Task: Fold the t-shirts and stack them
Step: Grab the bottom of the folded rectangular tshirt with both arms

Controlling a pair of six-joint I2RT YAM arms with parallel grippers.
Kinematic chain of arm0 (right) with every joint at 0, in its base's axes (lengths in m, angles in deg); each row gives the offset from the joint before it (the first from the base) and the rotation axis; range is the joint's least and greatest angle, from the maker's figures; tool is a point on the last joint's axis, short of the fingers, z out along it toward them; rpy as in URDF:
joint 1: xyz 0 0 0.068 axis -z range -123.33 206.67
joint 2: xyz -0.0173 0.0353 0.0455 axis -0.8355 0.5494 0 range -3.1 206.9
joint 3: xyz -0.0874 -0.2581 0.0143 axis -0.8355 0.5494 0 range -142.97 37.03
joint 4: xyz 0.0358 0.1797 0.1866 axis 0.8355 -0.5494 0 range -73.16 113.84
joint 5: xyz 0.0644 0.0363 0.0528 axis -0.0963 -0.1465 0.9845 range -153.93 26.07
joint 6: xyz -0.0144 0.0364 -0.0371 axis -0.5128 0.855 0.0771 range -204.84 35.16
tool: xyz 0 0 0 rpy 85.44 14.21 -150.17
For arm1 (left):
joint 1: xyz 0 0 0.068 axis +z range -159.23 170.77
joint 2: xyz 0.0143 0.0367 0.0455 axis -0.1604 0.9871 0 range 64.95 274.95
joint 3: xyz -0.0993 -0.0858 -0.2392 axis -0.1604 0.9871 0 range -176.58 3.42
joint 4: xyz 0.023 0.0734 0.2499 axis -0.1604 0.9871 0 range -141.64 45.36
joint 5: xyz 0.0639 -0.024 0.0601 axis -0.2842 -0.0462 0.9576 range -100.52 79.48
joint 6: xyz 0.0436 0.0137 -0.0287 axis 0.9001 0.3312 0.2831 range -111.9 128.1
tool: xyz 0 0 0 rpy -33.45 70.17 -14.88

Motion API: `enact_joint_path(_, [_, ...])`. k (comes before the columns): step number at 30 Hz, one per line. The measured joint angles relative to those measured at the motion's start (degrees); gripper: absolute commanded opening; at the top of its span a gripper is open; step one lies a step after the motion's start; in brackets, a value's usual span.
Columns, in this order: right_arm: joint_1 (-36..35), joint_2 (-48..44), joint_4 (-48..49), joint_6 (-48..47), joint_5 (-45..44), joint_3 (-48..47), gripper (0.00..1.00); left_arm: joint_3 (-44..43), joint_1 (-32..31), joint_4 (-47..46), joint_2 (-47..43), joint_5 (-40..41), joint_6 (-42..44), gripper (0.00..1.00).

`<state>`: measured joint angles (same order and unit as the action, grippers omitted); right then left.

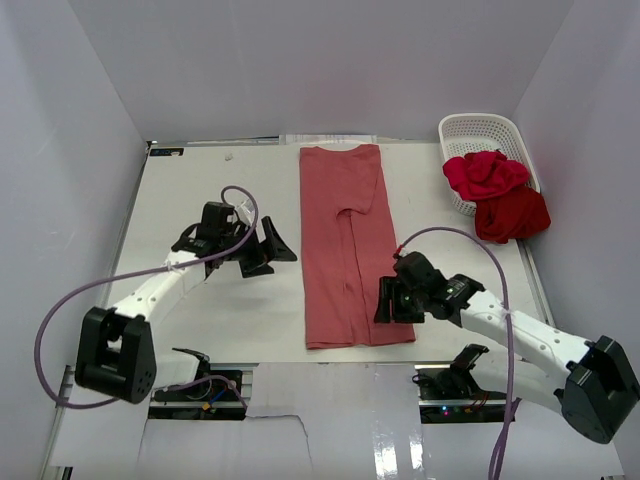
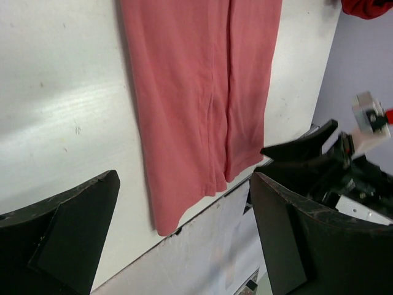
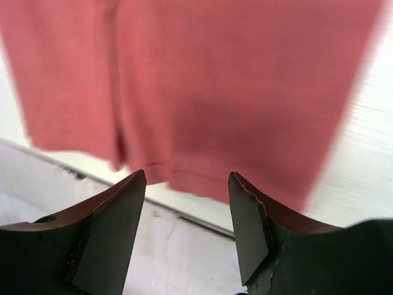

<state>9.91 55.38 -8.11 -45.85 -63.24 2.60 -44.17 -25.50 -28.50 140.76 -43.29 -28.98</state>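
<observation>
A dusty salmon-red t-shirt (image 1: 348,245) lies flat in the table's middle as a long narrow strip, both sides folded inward. It also shows in the left wrist view (image 2: 196,92) and the right wrist view (image 3: 196,86). My left gripper (image 1: 270,245) is open and empty, hovering just left of the strip. My right gripper (image 1: 386,300) is open and empty over the strip's near right corner. A bright crimson t-shirt (image 1: 484,174) is crumpled in the white basket (image 1: 480,128). A darker red t-shirt (image 1: 512,216) hangs over the basket's near rim onto the table.
The white table (image 1: 220,320) ends close to the strip's near hem (image 3: 190,178), with a pale lower surface (image 3: 178,258) beyond the edge. Grey walls close in the left, back and right. The right arm (image 2: 319,166) shows in the left wrist view.
</observation>
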Motion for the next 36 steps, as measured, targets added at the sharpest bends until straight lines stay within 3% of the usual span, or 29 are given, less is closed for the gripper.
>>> enact_joint_path(7, [13.75, -4.42, -4.17, -4.9, 0.72, 4.35, 0.6, 8.63, -5.84, -1.73, -9.53, 0.33, -4.79, 0.98])
enact_joint_path(15, [14.19, -1.33, -5.68, -5.79, 0.96, 4.35, 0.56, 15.91, -18.64, -6.54, -5.35, 3.8, -10.64, 0.98])
enact_joint_path(36, [14.19, -3.91, -8.59, -2.91, 1.05, 7.58, 0.41, 19.52, -29.99, -15.85, -1.55, 9.9, -18.78, 0.98])
